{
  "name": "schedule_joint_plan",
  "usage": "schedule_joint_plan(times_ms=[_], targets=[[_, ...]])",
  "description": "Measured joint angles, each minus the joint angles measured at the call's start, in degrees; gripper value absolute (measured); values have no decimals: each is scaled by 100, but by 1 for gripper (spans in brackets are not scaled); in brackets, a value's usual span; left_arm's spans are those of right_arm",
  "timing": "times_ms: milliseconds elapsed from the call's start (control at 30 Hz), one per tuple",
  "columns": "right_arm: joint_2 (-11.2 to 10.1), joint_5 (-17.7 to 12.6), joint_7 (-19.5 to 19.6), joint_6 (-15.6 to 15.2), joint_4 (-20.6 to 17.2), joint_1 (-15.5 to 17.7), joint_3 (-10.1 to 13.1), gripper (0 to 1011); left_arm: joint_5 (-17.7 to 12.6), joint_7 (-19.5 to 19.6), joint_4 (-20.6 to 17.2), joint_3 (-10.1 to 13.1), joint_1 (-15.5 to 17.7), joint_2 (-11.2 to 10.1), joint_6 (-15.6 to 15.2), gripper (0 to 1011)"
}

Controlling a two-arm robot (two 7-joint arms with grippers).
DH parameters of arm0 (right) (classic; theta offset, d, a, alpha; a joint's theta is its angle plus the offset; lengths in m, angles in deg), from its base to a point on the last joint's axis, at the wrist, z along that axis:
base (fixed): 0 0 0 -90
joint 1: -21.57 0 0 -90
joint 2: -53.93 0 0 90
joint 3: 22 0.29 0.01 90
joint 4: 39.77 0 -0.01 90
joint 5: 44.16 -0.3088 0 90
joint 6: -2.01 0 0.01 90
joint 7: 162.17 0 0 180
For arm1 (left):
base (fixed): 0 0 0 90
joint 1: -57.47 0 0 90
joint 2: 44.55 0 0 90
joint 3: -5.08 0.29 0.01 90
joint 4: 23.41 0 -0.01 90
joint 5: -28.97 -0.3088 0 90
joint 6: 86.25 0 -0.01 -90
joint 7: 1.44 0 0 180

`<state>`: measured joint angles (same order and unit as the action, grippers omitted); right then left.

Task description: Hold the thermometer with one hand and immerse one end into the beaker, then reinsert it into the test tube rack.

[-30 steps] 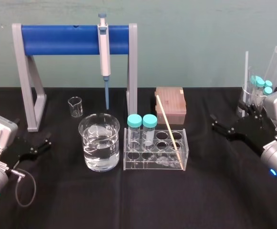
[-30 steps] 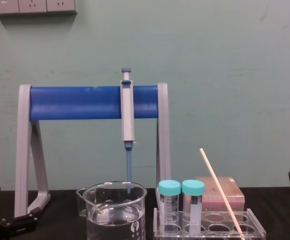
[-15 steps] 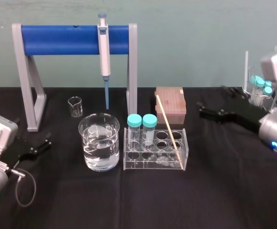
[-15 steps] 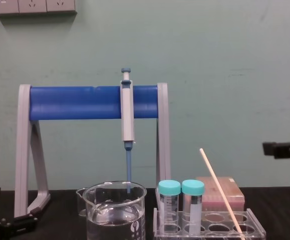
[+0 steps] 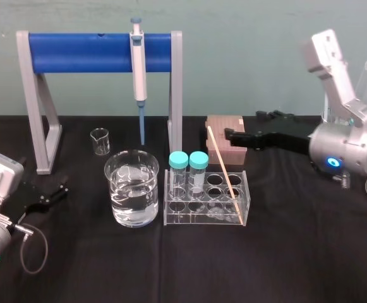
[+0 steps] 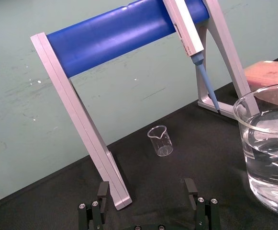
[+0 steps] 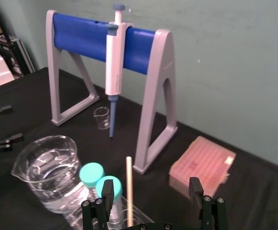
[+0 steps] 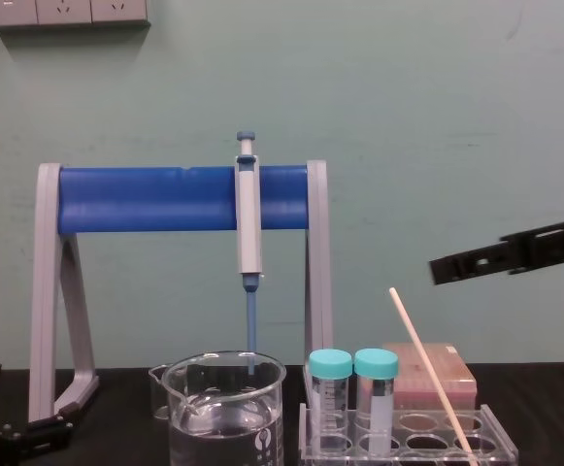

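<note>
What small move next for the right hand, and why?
Probably ease the open right hand left and down to straddle the thermometer near its top: it leans ungrasped in the test tube rack; the hand hovers up and right of it. Left hand parked at left.

No text, numbers or brand names are reading clearly anywhere. The beaker (image 8: 225,413) is showing a small white printed emblem (image 8: 265,439) on its front wall, too small to make out.

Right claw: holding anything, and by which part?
Nothing. The right claw is open in the air, apart from the thermometer leaning in the test tube rack. The left claw lies parked on the left, open.
</note>
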<state>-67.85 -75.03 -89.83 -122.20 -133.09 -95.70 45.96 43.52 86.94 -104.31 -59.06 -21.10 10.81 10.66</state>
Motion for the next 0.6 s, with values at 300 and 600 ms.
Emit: schedule_joint_plan(times_ms=[300, 600], targets=[[376, -44, 455, -822, -67, -227, -111, 1004, 0, 0, 0, 0, 0, 0, 0, 1004], [509, 260, 639, -963, -37, -224, -238, 1004, 0, 0, 0, 0, 0, 0, 0, 1004]])
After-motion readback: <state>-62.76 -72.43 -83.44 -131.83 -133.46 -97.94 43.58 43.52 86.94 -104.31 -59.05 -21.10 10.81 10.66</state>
